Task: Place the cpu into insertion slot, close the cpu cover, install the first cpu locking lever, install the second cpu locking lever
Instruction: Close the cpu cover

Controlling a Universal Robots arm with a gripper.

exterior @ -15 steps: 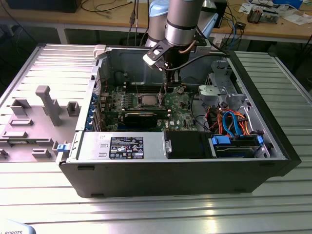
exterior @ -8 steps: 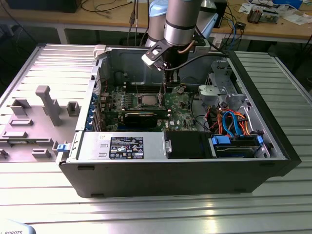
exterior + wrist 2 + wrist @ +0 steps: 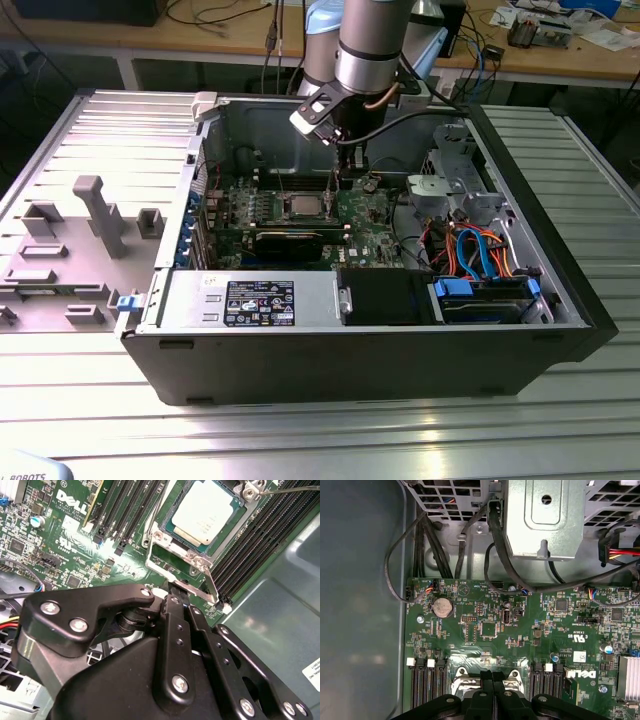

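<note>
cpu (image 3: 207, 510) — between memory slots (image 3: 131, 510)

The exterior view is set high and off the case (image 3: 300, 365). It looks down obliquely into the open side, and the arm (image 3: 365, 50) enters from the far edge. The first wrist view faces squarely onto the board (image 3: 520, 630) at moderate range, with the gripper (image 3: 493, 674) in the foreground. The second wrist view looks obliquely past the gripper, very near, onto the cpu (image 3: 207, 510). All three views share the board around the cpu.
</note>
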